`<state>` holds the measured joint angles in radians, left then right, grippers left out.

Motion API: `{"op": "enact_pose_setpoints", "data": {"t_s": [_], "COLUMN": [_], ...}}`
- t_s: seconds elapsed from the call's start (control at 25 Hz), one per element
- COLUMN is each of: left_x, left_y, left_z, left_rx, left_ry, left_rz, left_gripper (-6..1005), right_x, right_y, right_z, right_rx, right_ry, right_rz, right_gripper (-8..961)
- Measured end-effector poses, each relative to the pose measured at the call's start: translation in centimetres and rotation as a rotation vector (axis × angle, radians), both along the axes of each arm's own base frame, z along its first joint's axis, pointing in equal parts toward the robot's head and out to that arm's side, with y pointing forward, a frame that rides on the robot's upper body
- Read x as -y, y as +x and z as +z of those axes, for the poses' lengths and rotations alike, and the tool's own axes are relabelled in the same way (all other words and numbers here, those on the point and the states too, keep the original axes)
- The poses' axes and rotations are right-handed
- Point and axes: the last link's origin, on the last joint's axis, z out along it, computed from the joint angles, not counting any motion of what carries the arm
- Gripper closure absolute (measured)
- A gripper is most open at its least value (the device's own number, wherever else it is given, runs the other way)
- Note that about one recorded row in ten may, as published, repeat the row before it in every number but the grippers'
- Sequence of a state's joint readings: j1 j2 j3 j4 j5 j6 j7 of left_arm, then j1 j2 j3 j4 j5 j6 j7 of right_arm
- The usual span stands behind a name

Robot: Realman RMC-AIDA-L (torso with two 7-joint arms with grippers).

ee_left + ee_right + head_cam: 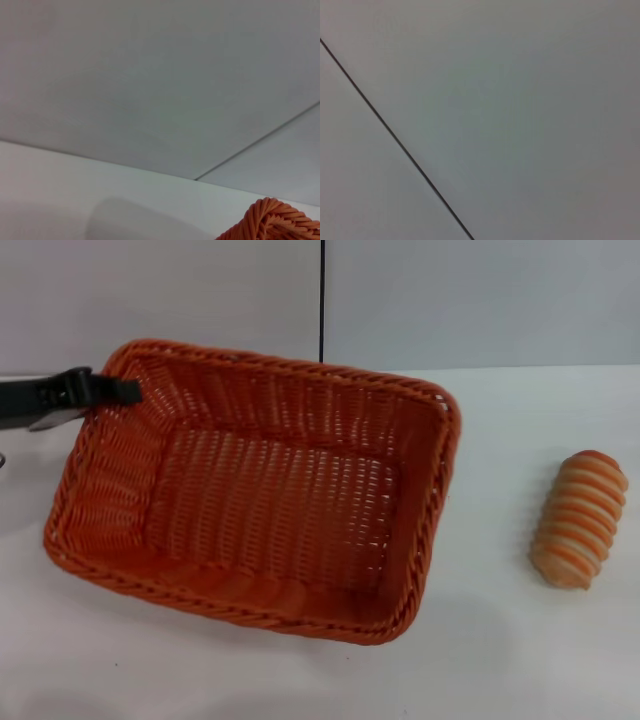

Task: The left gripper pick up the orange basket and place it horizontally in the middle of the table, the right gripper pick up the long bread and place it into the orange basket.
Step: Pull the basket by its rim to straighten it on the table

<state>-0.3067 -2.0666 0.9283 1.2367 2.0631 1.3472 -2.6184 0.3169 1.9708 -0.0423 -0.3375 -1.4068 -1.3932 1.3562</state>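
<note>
The left gripper is seen in the head view reaching in from the left edge, its black tip at the far left corner of the orange basket. Whether the fingers are parted or closed on the braided rim cannot be told; only a dark tip at the rim is shown. From the left wrist view, just one braided corner of the basket is caught, with bare white table beyond it and the grey wall behind.

Out from the gripper, the basket is spread toward the right and near side, its long axis turned slightly askew to the table's back edge. Its far rim lies close to the wall, near the dark vertical seam. Open white surface is left in front of the basket and to its right.

Well beyond the basket's right rim, apart from it, the long bread is lying on the table, its length running near to far, striped orange and cream with a tan near end.

The basket is rectangular, woven, with sloping sides, and nothing is held inside it.

The right gripper is not seen; in the right wrist view only wall and seam are shown.
</note>
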Motion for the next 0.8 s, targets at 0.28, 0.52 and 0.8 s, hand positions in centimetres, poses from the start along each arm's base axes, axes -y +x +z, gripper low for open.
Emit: {"op": "enact_pose_setpoints", "data": {"t_s": [0.28, 0.52, 0.8], "left_x": [1.5, 1.9, 2.7], "left_y": [-1.6, -2.1, -3.1], "left_z": [-0.1, -0.4, -1.2], "left_rx": [0.021, 0.021, 0.057], "left_ry": [0.019, 0.019, 0.024], "left_rz": [0.046, 0.06, 0.064], "left_gripper": [773, 763, 751], "right_x": [-0.6, -0.8, -0.9], "right_y": [-0.4, -0.5, -0.6], "right_z": [0.0, 0.1, 0.1], "right_rx": [0.007, -0.001, -0.012], "right_ry": [-0.013, -0.021, -0.03], "right_rz": [0.016, 0.023, 0.028], "right_gripper": [237, 236, 235]}}
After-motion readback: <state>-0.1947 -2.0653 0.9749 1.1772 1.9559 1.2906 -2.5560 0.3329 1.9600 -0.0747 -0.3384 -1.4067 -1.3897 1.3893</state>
